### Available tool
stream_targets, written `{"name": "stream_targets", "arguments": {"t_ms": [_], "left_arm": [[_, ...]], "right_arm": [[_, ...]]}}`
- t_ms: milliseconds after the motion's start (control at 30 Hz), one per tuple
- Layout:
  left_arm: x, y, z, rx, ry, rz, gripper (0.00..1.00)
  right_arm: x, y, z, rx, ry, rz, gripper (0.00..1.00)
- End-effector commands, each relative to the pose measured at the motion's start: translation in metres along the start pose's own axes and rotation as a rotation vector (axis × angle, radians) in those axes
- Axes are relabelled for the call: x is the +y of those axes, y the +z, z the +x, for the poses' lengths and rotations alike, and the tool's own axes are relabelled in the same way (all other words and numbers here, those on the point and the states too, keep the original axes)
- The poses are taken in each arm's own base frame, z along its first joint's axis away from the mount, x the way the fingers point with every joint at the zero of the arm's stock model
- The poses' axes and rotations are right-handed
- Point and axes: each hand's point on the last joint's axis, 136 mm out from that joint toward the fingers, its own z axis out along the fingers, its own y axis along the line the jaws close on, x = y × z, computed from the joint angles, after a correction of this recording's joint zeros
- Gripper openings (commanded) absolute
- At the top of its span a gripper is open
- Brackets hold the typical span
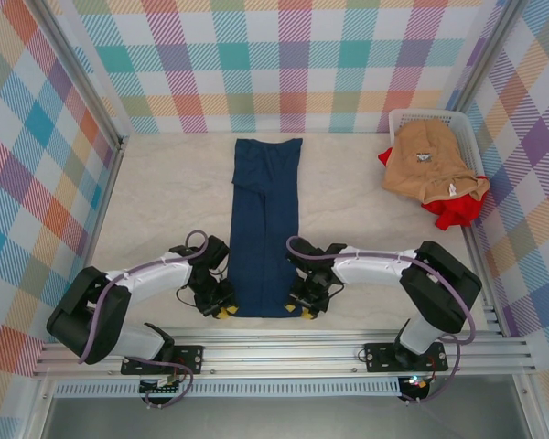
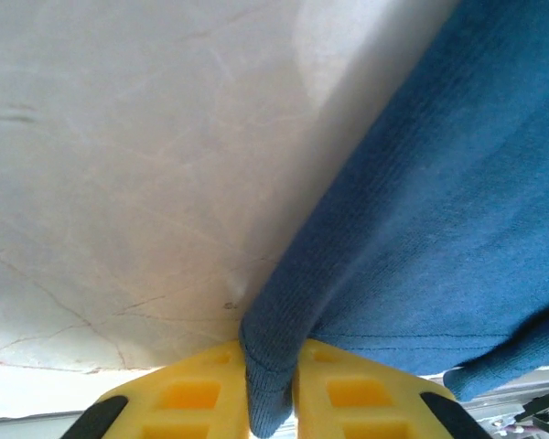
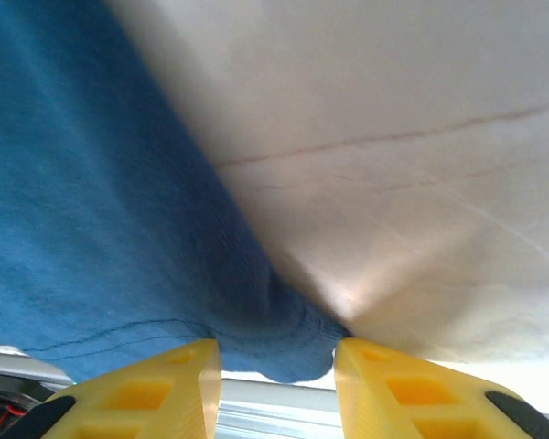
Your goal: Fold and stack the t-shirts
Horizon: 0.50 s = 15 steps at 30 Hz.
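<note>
The navy t-shirt (image 1: 265,229) lies as a long narrow strip down the middle of the table, its near hem by the arms. My left gripper (image 1: 223,309) is at the hem's left corner. In the left wrist view it (image 2: 271,352) is shut on a thin fold of the blue cloth (image 2: 439,183). My right gripper (image 1: 304,307) is at the right corner, and in the right wrist view it (image 3: 276,352) is still open around the cloth (image 3: 91,183), closing but not yet gripping it. The tan t-shirt (image 1: 430,160) lies on top of the red t-shirt (image 1: 453,212) at the back right.
A white plastic basket (image 1: 412,117) stands in the back right corner under the tan and red shirts. Checked walls close the table (image 1: 165,201) on three sides. A metal rail (image 1: 284,352) runs along the near edge behind the grippers.
</note>
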Motion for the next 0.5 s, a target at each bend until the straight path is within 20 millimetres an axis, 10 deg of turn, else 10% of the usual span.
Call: {"name": "stream_targets", "arguments": {"t_ms": [0, 267, 467], "left_arm": [[-0.021, 0.002, -0.015, -0.058, 0.072, 0.058, 0.13], [-0.026, 0.001, -0.017, -0.063, 0.081, 0.062, 0.09], [-0.022, -0.008, -0.013, -0.068, 0.113, 0.032, 0.0]], "right_arm": [[-0.007, -0.003, -0.001, -0.018, -0.011, 0.048, 0.38], [-0.005, 0.014, 0.003, 0.036, -0.019, 0.062, 0.33], [0.001, 0.016, 0.005, 0.027, -0.015, 0.088, 0.0]]}}
